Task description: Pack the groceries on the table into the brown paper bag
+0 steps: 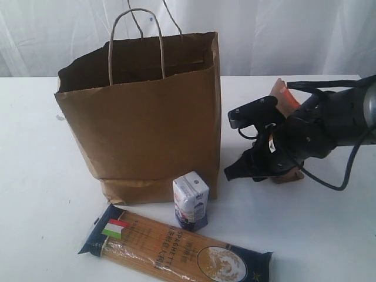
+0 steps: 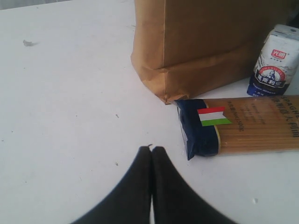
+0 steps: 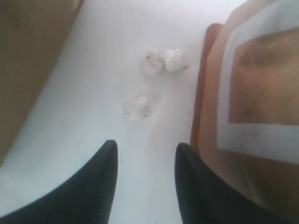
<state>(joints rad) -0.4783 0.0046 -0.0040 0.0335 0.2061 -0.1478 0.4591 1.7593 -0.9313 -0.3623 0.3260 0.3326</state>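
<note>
Care was needed at the brown pouch (image 1: 281, 94), on the table (image 1: 35, 176) beside the brown paper bag (image 1: 141, 117): the right gripper (image 3: 145, 148), parted and empty, would have to straddle its edge before closing. The left gripper (image 2: 152, 150) was closed, empty.

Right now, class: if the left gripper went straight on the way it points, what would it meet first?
Probably the brown paper bag, near its base corner, after bare table; depth is unclear.

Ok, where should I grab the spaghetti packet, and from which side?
Grip the spaghetti packet near its middle, across its narrow width, coming straight down from above. It lies flat on the table and is long, so an end grip would likely let it droop. Mind the upright carton beside it.
</note>
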